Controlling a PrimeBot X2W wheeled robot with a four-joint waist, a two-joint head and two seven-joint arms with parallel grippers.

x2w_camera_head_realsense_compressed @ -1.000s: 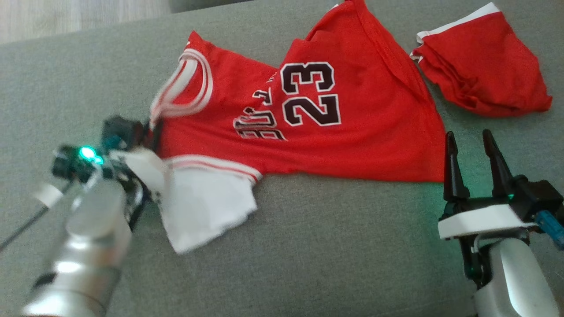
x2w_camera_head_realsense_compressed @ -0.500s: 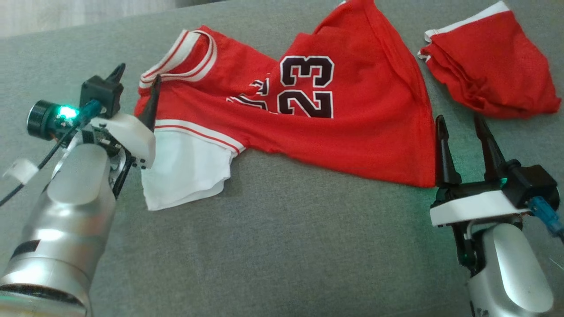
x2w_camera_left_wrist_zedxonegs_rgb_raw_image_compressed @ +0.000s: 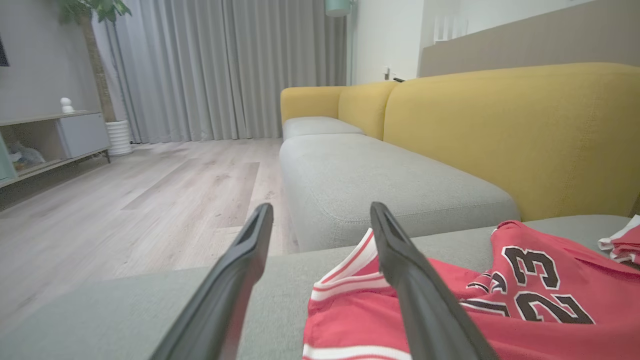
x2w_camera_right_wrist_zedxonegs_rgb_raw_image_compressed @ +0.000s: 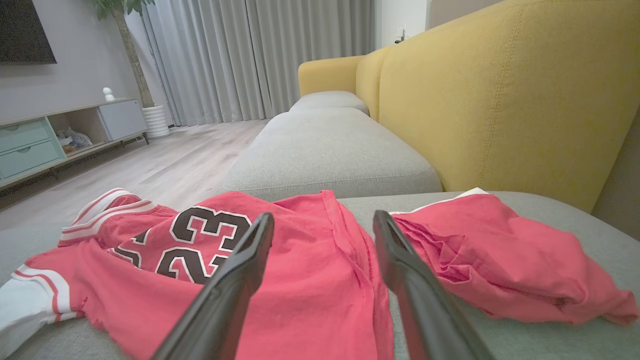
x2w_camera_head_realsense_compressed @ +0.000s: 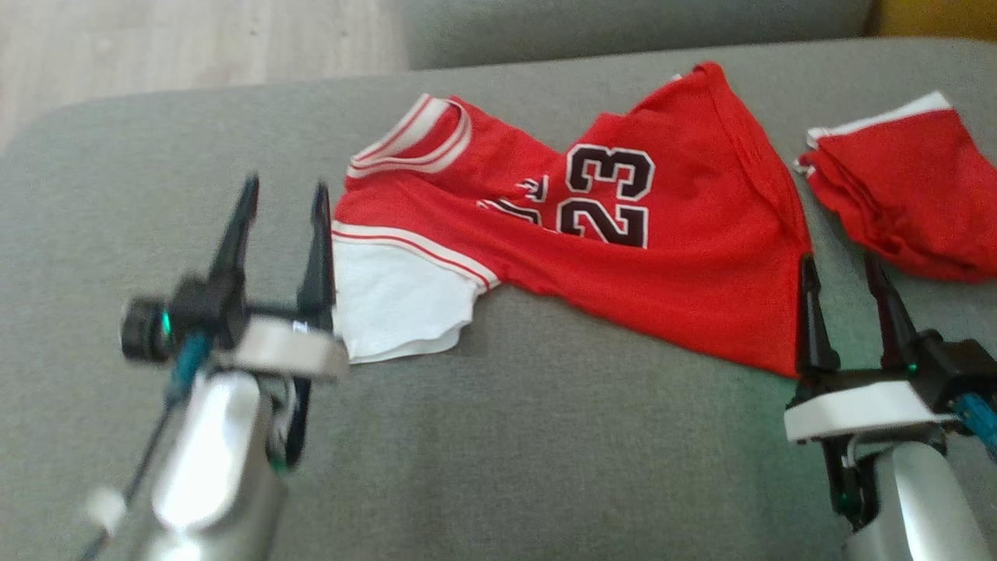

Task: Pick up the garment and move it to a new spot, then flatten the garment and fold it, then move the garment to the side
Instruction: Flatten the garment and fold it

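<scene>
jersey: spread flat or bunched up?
Partly folded, not flat: the jersey creases over its lettering beside the 23, and its collar end is bunched.

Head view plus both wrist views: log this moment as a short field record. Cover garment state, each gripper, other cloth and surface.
garment: red jersey numbered 23, lying rumpled, not yet flat or folded
detail: white panel at the jersey's left end, resting on the cushion
left: left gripper open, empty, close beside the white panel; contact unclear
right: right gripper open, empty, at the jersey's right edge
other cloth: second red garment, bunched, right of the jersey
surface: grey sofa cushion
</scene>
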